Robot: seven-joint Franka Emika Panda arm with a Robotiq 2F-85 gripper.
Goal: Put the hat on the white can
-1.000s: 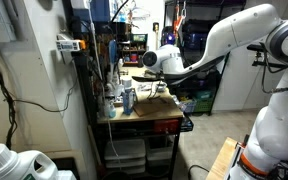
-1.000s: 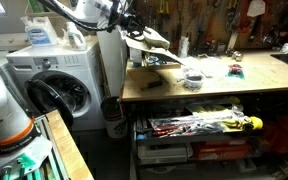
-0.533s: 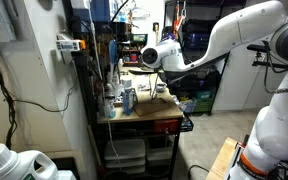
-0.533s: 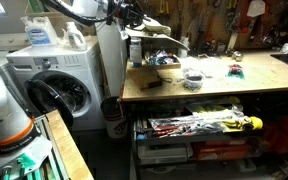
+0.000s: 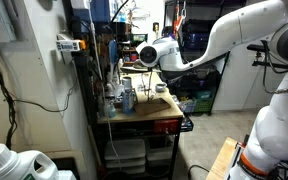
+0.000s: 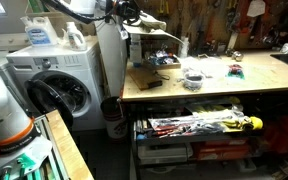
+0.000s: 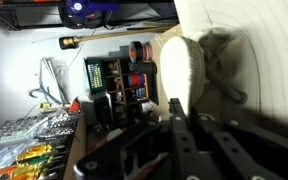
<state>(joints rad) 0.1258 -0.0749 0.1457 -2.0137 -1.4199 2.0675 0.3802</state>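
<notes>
Wrist view: the hat (image 7: 209, 70) is seen close, its brim clamped in the claw (image 7: 184, 108). In an exterior view the white can (image 5: 130, 98) is shown upright on the surface (image 5: 159, 105), lower than the claw.

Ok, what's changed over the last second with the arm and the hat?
The claw, shut on the hat, has lifted it slightly and carried it a little further over the workbench. Nothing was grasped or released. The white can and the other bench items stayed put.
</notes>
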